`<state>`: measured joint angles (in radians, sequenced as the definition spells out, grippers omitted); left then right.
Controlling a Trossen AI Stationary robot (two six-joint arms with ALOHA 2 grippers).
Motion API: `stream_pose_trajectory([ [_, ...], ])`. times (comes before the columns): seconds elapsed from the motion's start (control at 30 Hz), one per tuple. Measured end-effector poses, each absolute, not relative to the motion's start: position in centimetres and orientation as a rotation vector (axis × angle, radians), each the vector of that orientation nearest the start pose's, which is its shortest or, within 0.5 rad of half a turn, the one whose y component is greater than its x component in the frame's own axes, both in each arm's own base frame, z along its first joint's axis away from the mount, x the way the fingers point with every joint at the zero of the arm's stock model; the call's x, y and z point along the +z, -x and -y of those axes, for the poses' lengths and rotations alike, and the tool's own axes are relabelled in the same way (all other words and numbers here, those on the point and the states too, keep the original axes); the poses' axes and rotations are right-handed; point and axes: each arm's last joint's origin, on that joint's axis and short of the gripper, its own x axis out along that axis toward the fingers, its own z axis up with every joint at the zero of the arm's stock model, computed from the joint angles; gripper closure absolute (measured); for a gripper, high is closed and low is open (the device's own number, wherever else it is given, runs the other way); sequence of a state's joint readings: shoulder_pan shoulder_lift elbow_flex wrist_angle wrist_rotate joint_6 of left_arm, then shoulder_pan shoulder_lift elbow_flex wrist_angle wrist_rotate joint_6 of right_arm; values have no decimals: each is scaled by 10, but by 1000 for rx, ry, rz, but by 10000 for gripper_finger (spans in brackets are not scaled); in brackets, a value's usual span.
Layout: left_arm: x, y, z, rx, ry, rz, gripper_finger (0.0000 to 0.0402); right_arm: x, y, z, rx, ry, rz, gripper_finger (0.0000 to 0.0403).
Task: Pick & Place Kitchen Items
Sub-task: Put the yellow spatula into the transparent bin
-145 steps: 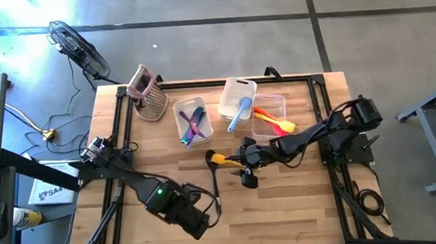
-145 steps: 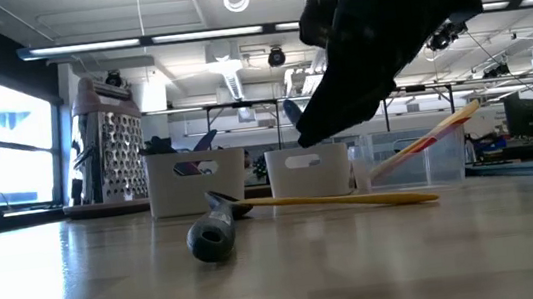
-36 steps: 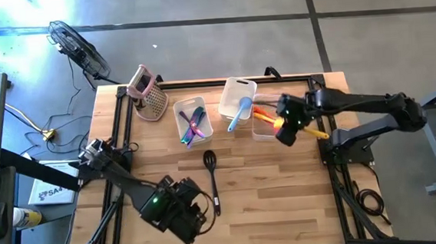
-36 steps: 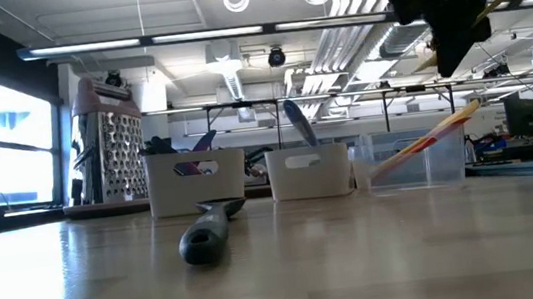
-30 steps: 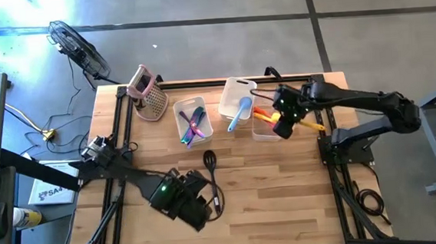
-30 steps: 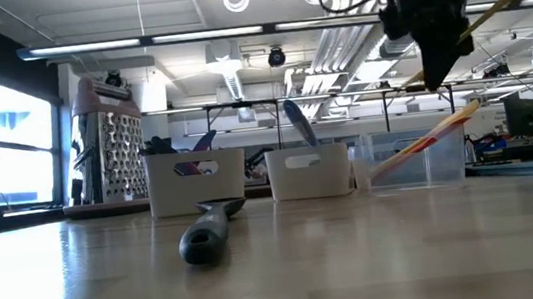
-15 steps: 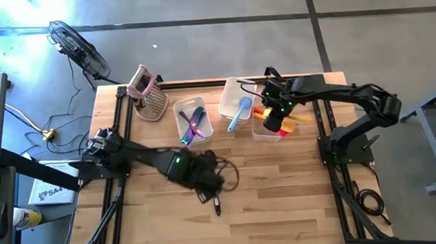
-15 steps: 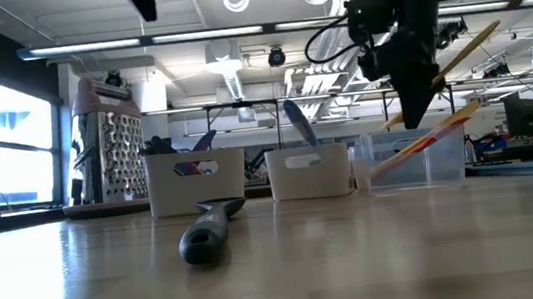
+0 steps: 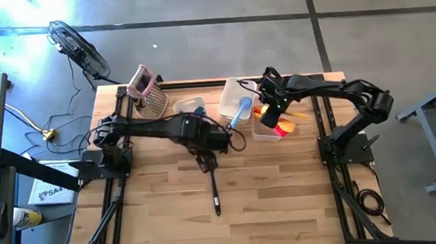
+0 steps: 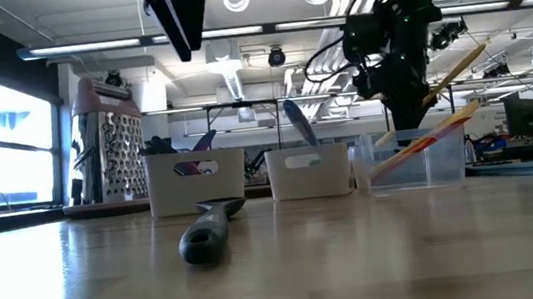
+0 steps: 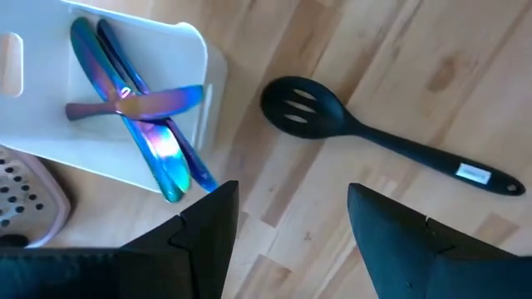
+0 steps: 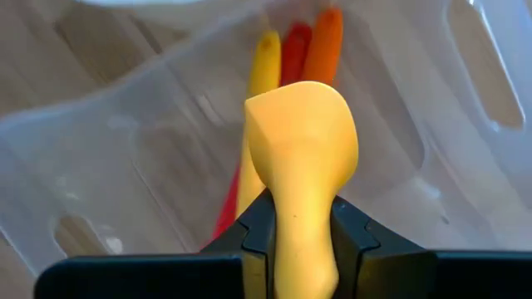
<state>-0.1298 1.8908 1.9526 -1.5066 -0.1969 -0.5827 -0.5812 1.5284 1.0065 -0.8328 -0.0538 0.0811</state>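
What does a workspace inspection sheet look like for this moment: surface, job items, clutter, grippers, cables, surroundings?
Surface: wooden table, black frame along its edges.
Job's things: black slotted spoon lies loose on the wood; blue and purple utensils in the white tub; blue spoon in the middle tub; yellow spatula held over the clear tub, which has red, orange and yellow utensils inside.
Clutter: pink-topped grater at the far left corner.
Grippers: left gripper open, above the black spoon's head; right gripper shut on the yellow spatula.
Cables: loops on the right arm; wires on the floor.
Surroundings: floor fan, workshop background.
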Motion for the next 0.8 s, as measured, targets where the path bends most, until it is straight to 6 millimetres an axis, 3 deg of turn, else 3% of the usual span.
stream_pose_trajectory([
  [0.23,334,-355,23,492,270,-1350,183,204,-233,152,-507,-476,-1218,354],
  [0.57,334,-355,29,467,291,-1359,183,180,-242,160,-491,-512,-1275,345],
  [0.8,334,-353,45,436,260,-1360,183,173,-246,162,-482,-520,-1272,285],
])
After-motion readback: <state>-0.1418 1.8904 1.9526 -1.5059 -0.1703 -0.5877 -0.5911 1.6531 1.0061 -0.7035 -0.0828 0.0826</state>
